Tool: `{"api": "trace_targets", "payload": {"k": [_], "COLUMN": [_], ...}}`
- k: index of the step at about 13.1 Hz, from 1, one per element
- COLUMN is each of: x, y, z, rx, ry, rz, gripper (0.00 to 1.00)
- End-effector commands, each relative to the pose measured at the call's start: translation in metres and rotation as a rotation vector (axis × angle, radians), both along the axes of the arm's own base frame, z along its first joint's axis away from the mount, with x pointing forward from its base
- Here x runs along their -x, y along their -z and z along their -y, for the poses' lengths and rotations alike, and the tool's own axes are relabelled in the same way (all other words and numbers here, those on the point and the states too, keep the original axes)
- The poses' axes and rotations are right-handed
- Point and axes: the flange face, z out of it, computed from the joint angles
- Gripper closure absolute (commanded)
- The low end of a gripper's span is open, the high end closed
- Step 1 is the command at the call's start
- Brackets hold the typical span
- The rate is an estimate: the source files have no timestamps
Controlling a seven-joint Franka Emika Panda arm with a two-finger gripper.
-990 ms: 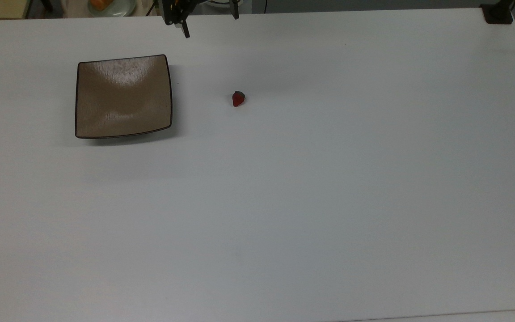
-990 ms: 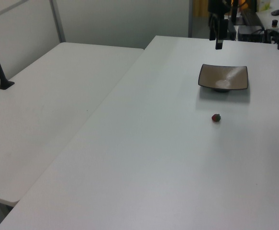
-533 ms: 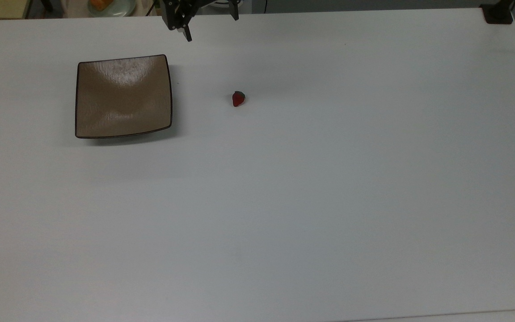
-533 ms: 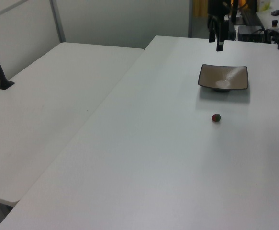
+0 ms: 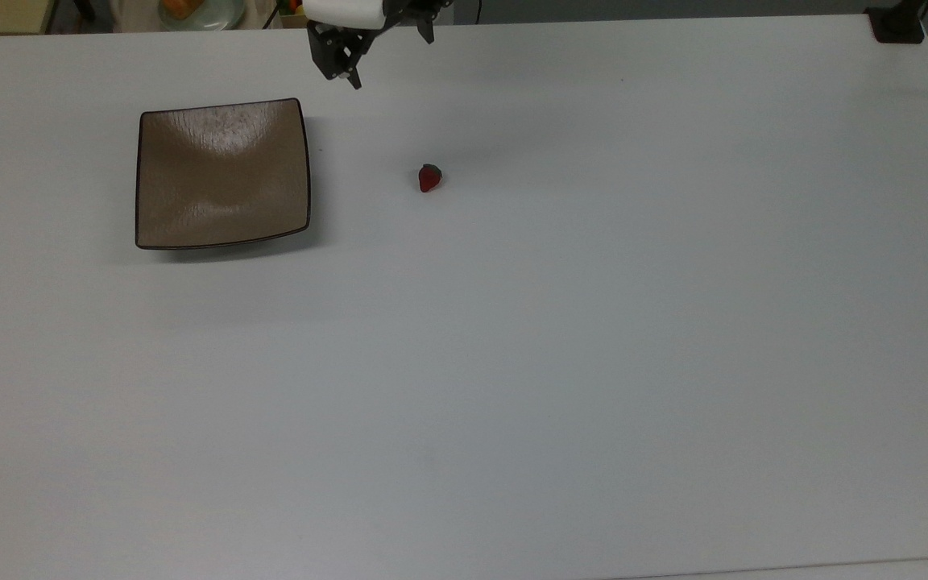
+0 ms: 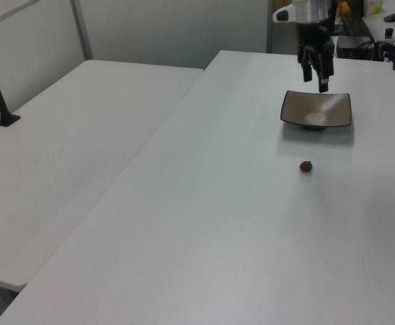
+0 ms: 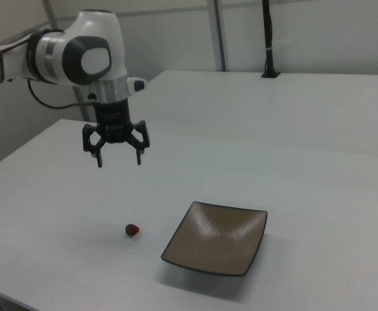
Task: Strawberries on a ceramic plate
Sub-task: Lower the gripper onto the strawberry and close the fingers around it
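One strawberry, one ceramic plate, well apart; one gripper spread wide, empty.

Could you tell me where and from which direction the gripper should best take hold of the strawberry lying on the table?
Probably from straight above, closing on the red body of the strawberry across its width, below the green cap. It lies alone on the bare table, apart from the ceramic plate, so nothing blocks a vertical approach. The gripper hangs open, fingers pointing down, already suited to that.
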Motion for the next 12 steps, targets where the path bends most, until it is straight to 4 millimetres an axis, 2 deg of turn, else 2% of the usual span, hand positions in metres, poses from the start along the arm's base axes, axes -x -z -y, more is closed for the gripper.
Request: {"api": "trace_targets", "payload": {"k": [1, 5, 8, 12], "x": [0.015, 0.016, 0.018, 0.02], "y": [0.025, 0.041, 0.073, 0.099], "z": [-0.003, -0.003, -0.004, -0.005], "rx": [0.002, 0.004, 0.001, 0.0], "ry": [-0.031, -0.03, -0.025, -0.02], "rz": [-0.064, -0.075, -0.032, 0.003], "gripper": [0.0, 0.0, 0.0, 0.0]}}
